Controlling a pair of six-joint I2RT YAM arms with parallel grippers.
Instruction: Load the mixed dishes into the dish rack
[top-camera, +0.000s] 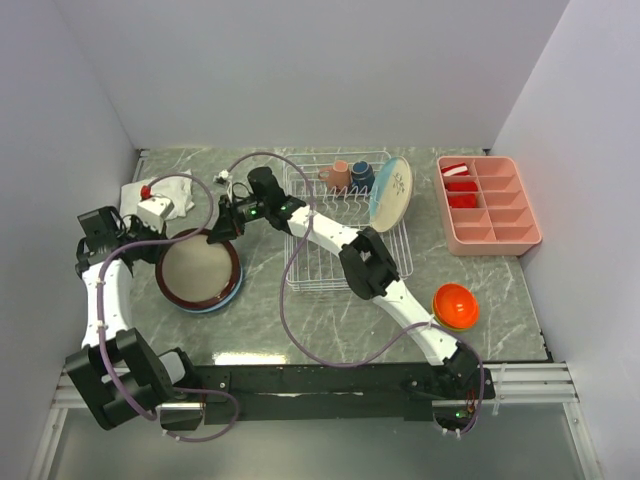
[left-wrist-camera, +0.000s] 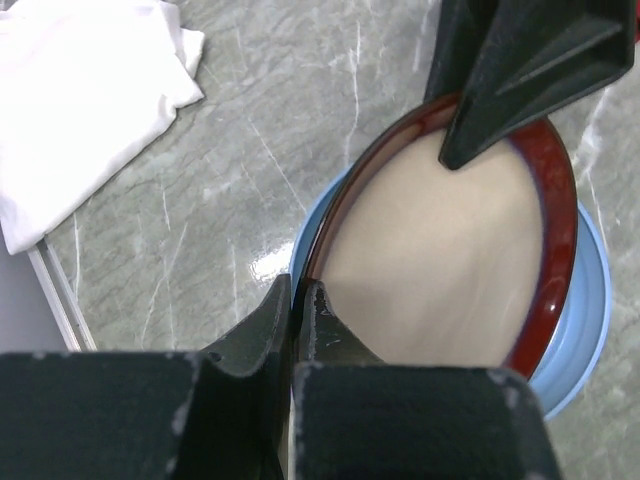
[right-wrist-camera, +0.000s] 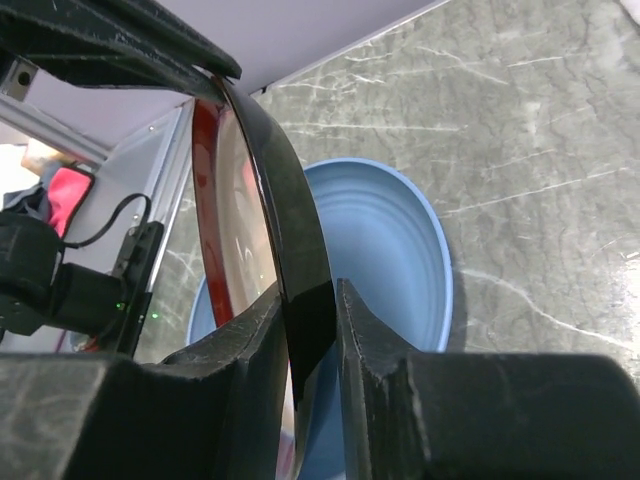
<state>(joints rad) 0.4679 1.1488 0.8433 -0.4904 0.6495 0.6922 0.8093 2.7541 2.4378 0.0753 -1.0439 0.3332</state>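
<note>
At the left end of the desk (left-wrist-camera: 200, 210) lies a white cloth (left-wrist-camera: 80, 90), apart from the dishes. Just right of it, the left end effector (left-wrist-camera: 296, 292) is closed on the near rim of the maroon plate (left-wrist-camera: 440, 250). That plate is held above a blue dish (left-wrist-camera: 590, 300), left of the rack (top-camera: 315, 262). At the plate's far rim the right end effector (right-wrist-camera: 308, 300) straddles the edge, narrow, with a finger on each face. It looks to be pinching the rim, though I cannot tell how firmly.

The plate reads as glazed ceramic: stiff, fairly heavy, slick and apt to chip. The rim is the only place to take it. A pinch there hangs all the weight off one edge, so it may swing or slip unless gripped deep and lifted slowly.

Further right, the rack holds a blue mug (top-camera: 362, 178) and a cream plate (top-camera: 390, 192) standing on edge. Beyond it is a pink tray (top-camera: 495, 215), and an orange bowl (top-camera: 455, 305) sits on the desk near the right arm.

The right arm crosses the rack's front and hides part of it, and the prongs are too thin to trace. Whatever lies under the blue dish is covered. No yellow-green bowl shows.
</note>
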